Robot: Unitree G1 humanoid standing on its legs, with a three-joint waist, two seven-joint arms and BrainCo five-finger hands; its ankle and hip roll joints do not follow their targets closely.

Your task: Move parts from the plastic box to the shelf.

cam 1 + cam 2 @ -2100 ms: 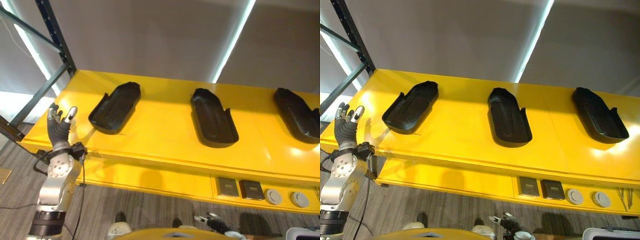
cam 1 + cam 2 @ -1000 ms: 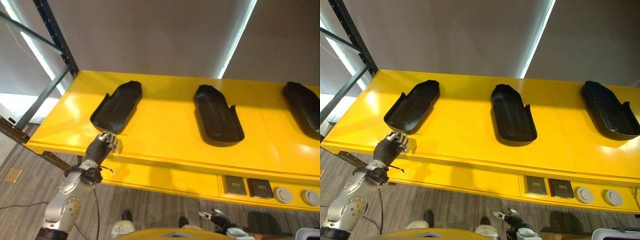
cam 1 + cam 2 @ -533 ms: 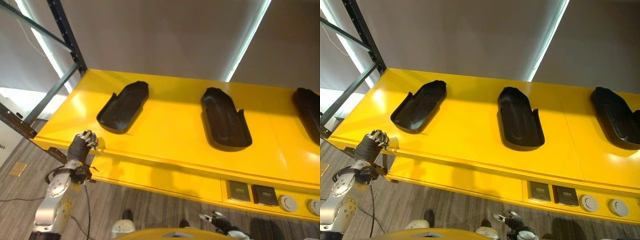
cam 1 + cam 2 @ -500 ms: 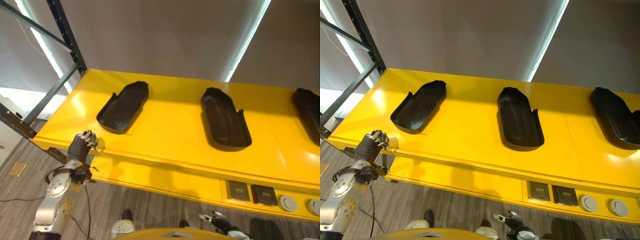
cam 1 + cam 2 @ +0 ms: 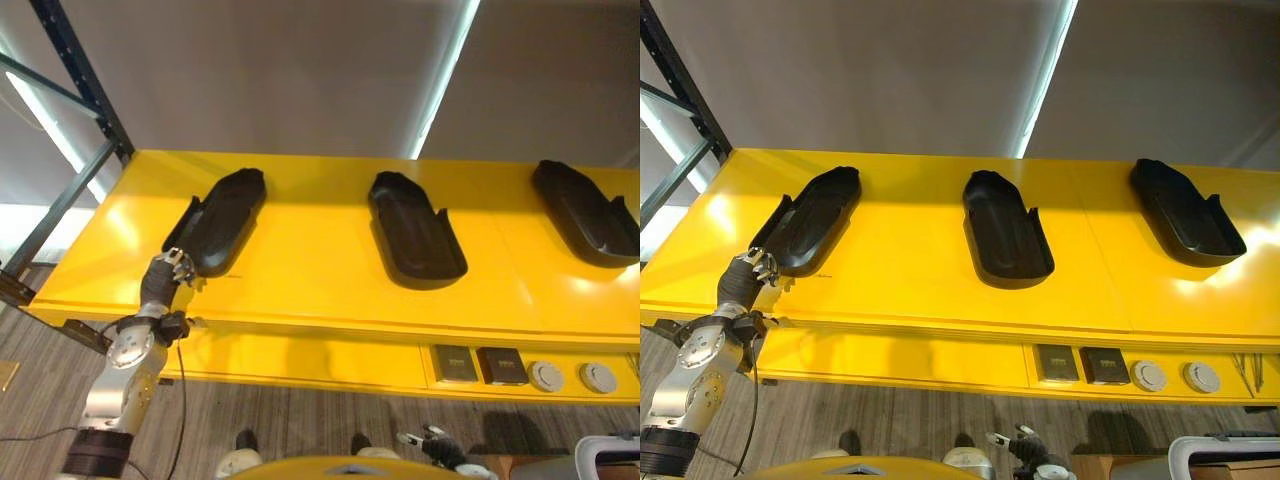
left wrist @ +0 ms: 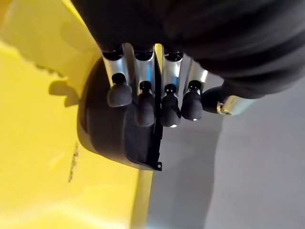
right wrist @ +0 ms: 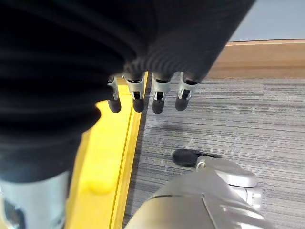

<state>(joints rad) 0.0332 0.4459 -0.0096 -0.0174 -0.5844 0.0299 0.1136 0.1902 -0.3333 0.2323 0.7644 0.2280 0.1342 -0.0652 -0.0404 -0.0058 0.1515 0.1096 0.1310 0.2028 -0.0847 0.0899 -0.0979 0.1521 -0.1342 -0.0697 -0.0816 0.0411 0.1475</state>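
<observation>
Lowered back to the shelf [image 5: 300,270], left hand [image 5: 163,275] fingers [image 6: 143,102] curl loosely against the leftmost part [image 5: 220,220].

Three black moulded parts [image 5: 217,220] [image 5: 414,230] [image 5: 583,211] lie open side up, well apart, in a row — on the yellow shelf [image 5: 320,275]

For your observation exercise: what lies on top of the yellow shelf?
Three black parts lie on the yellow shelf: left part, middle part, right part. The left hand is at the left part's near end.
</observation>
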